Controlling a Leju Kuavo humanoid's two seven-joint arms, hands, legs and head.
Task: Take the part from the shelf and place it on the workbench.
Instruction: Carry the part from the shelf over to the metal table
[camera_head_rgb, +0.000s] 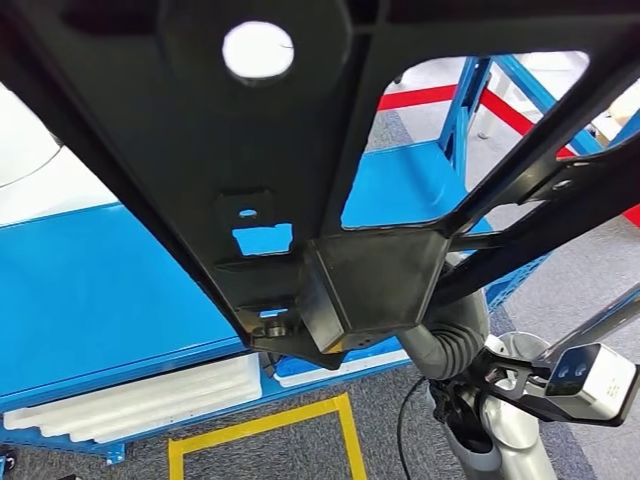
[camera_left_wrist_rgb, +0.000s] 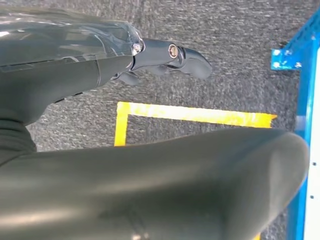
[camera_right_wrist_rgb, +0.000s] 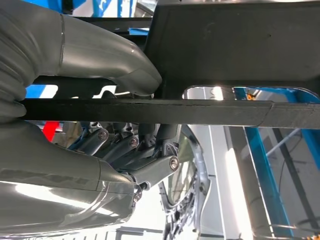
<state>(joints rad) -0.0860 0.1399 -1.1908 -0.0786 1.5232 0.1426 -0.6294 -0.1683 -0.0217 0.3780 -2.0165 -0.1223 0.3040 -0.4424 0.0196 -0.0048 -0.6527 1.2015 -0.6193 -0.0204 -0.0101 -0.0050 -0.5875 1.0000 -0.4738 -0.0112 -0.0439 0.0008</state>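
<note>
Big black flat metal part (camera_head_rgb: 226, 150) is being gripped by right hand (camera_right_wrist_rgb: 113, 150); left hand (camera_left_wrist_rgb: 166, 55) is being kept empty, fingers straight.

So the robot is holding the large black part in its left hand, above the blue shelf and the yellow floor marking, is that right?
Not quite: the right hand grips the black part, as the right wrist view shows, with its fingers curled around a bar of it. The left hand hangs with nothing in it over the yellow floor marking. The blue shelf below the part is as you say.
</note>
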